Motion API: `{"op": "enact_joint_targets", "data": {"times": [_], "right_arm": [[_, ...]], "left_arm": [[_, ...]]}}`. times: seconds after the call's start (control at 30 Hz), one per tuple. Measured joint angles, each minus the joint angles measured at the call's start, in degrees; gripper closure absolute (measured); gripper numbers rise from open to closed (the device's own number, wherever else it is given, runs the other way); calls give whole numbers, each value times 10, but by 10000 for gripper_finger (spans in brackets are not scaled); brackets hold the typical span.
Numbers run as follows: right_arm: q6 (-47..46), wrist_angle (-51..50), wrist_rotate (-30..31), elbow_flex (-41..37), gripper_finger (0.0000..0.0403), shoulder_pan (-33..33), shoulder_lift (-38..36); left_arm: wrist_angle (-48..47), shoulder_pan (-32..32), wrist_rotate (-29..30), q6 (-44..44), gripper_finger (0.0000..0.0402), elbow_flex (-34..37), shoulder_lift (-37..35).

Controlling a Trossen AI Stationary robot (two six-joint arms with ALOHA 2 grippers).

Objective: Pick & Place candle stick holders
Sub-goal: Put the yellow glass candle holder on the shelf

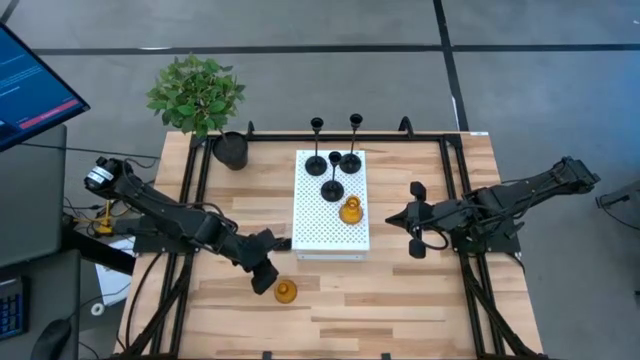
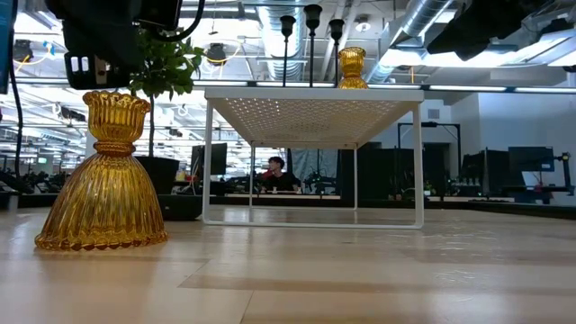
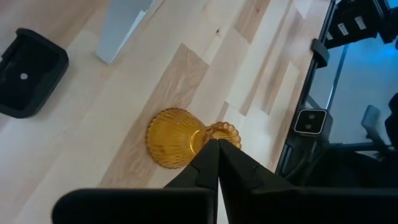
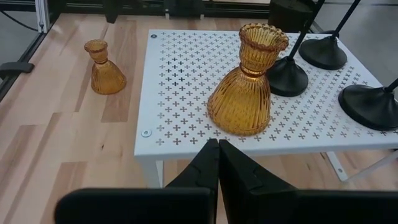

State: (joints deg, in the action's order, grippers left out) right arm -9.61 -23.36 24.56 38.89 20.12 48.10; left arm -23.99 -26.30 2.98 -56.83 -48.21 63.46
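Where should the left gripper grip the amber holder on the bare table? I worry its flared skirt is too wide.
Grip the narrow neck just under the scalloped cup of the amber holder, coming down from above. It stands upright on the table, and its ribbed skirt flares wide while the neck pinches in. The left gripper hangs beside it, fingers shut, so open first.

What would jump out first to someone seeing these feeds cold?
Probably the white perforated stand at mid-table, carrying three black stemmed holders and one amber holder. Next, the second amber holder standing alone on the wood near the front edge, with the left tool shut right beside it. The right tool waits off the stand's right side.
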Motion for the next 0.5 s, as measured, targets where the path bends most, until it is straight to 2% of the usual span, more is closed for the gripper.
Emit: {"op": "enact_joint_targets", "data": {"times": [0.2, 0.5], "right_arm": [[1, -2, 1, 0, 403, 0, 0], [1, -9, 1, 0, 403, 0, 0]], "left_arm": [[0, 0, 0, 10, 367, 0, 0], [7, 0, 4, 4, 287, 0, 16]]}}
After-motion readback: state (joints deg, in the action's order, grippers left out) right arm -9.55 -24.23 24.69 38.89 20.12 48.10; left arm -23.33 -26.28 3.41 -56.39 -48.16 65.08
